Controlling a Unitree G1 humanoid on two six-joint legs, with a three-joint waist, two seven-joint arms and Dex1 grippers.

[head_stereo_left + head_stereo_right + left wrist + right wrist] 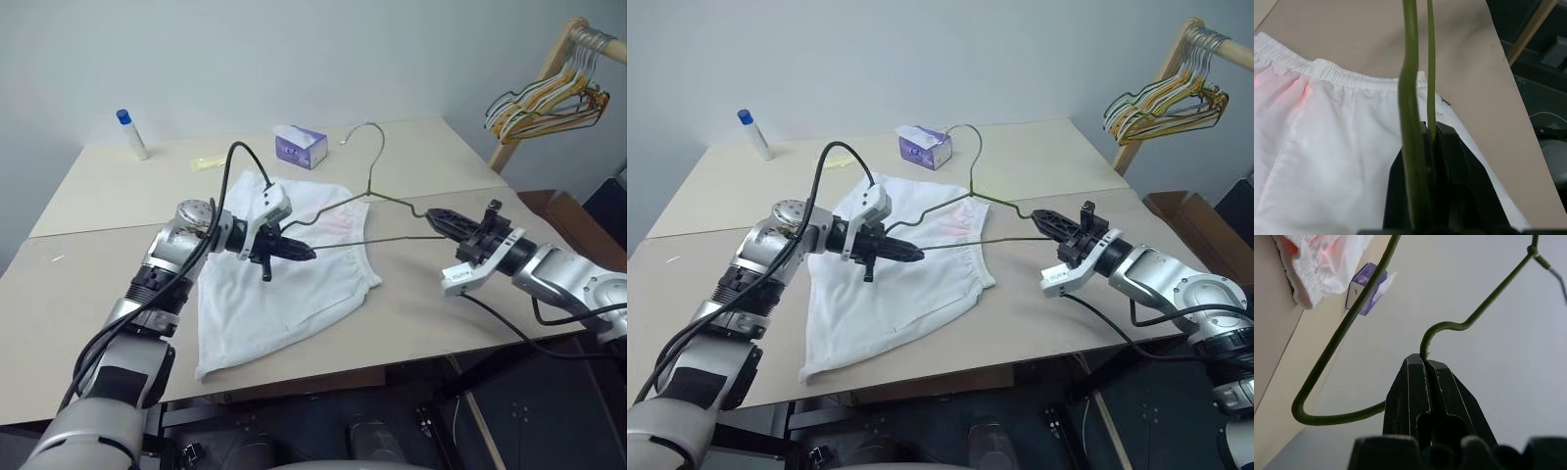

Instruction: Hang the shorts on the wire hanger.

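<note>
White fabric lies nearest the worktop's (460, 313) front edge: the shorts (284, 294) are spread flat, legs toward the left, gathered waistband along the right side with a faint pink tint beside it. Directly above the shorts the wire hanger (377, 201) is held in the air, its hook (372, 137) rising on the far side. The left gripper (299, 252) hovers over the middle of the shorts with its fingers pressed together, pinching the hanger's bottom wire at its left end; the left wrist view shows two green wires running into the shut jaws. To the right of the shorts, past their edge, the right gripper (436, 219) is also clamped shut, pinching the hanger at the kink near its right corner. Beyond the shorts, toward the back of the worktop, sit a small purple tissue box (301, 147) and, farther left, a white bottle with a blue cap (131, 134).

As a judgement, the task is at an early stage: the hanger is secured in both grippers, but no part of the shorts is draped over or threaded onto it yet. Getting the fabric onto the wire remains.
</note>
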